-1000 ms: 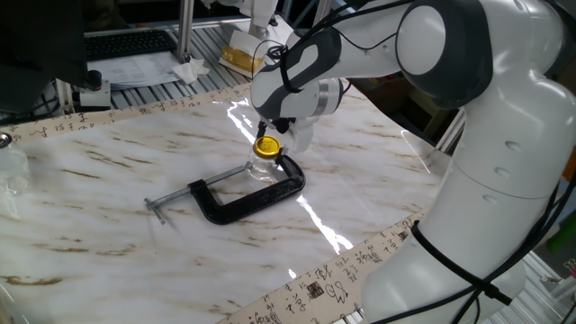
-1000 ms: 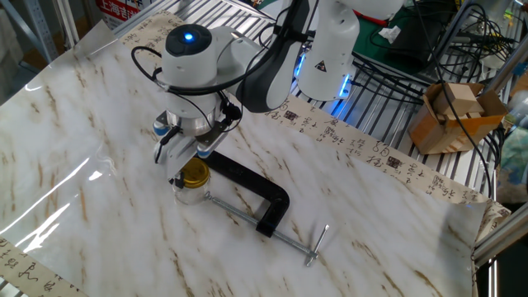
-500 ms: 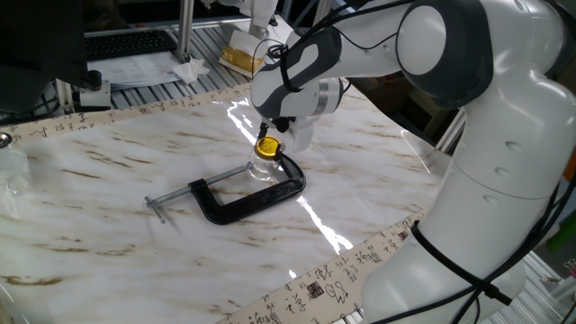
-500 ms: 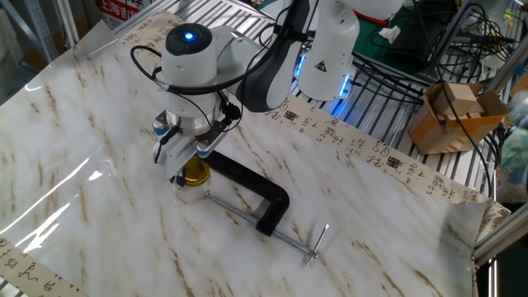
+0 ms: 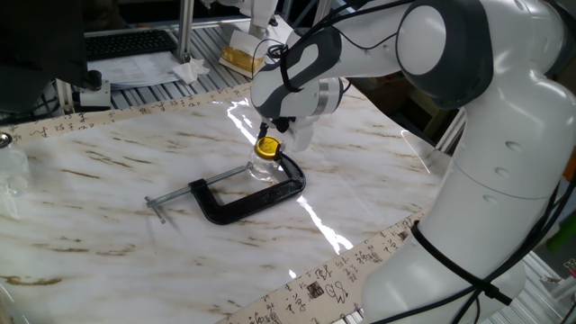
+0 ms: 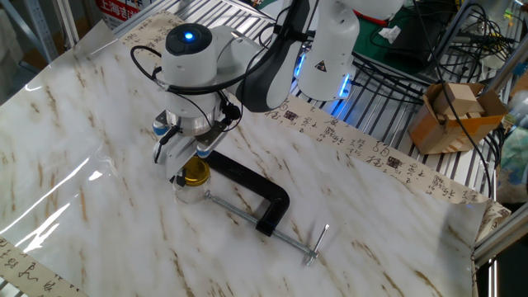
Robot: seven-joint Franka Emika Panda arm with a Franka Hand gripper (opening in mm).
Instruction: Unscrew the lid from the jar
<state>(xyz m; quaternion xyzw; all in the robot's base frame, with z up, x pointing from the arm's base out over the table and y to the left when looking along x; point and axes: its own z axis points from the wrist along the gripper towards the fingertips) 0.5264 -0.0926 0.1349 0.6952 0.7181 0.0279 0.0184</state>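
The small clear glass jar (image 5: 263, 167) stands on the marble table, held in the mouth of a black C-clamp (image 5: 245, 197). The yellow lid (image 5: 266, 145) sits on top of the jar and also shows in the other fixed view (image 6: 195, 172). My gripper (image 5: 273, 135) comes down from above, with its fingers on either side of the lid and only starting to close. In the other fixed view the gripper (image 6: 191, 165) straddles the lid and leaves most of the jar (image 6: 190, 193) in view.
The C-clamp's screw rod and handle (image 5: 171, 202) stick out to the left, toward the right in the other view (image 6: 289, 239). A cardboard box (image 6: 452, 115) and cables lie beyond the table edge. Patterned tape (image 5: 297, 292) borders the table.
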